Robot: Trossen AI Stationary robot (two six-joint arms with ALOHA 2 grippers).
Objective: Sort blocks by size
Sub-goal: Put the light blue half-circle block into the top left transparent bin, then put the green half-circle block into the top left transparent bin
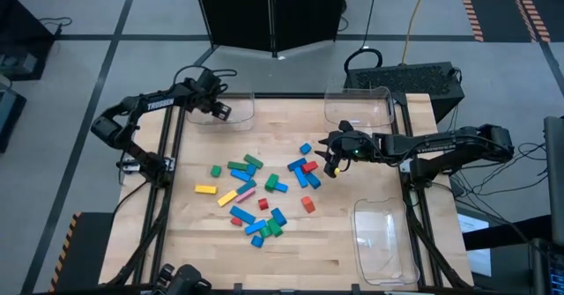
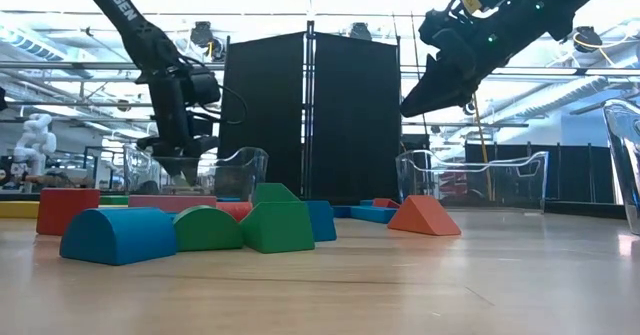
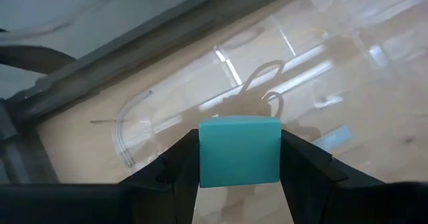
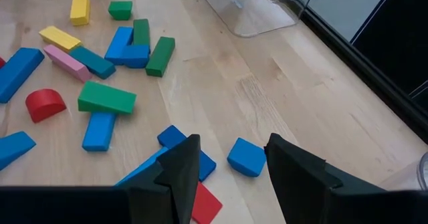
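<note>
A: Where is the left gripper (image 3: 239,177) placed, and how are its jaws set?

B: It is held over the clear tray at the far left (image 1: 231,110) of the table. Its jaws are clamped on a teal block (image 3: 239,150), gripped squarely on two opposite faces. That hold is judged to suit a release straight down into the tray.

A: Is anything seen in that tray?

B: Nothing can be made out in it from the left wrist view; only clear plastic and the wood beneath are shown. The far-right tray (image 1: 359,107) and the near-right tray (image 1: 384,240) are likewise seen from above with no blocks in them, though reflections make this uncertain.

A: And the right gripper (image 4: 227,167)?

B: It is poised above the right edge of the scattered blocks (image 1: 264,189), with its jaws apart and nothing held between them. A small blue block (image 4: 246,157) is seen just beyond its fingers, so that piece is judged a likely next pick.

A: Where is the rest of the work left?

B: Most blocks are spread over the middle of the table (image 1: 352,260), well apart from all three trays, so the sorting is judged barely begun.
</note>
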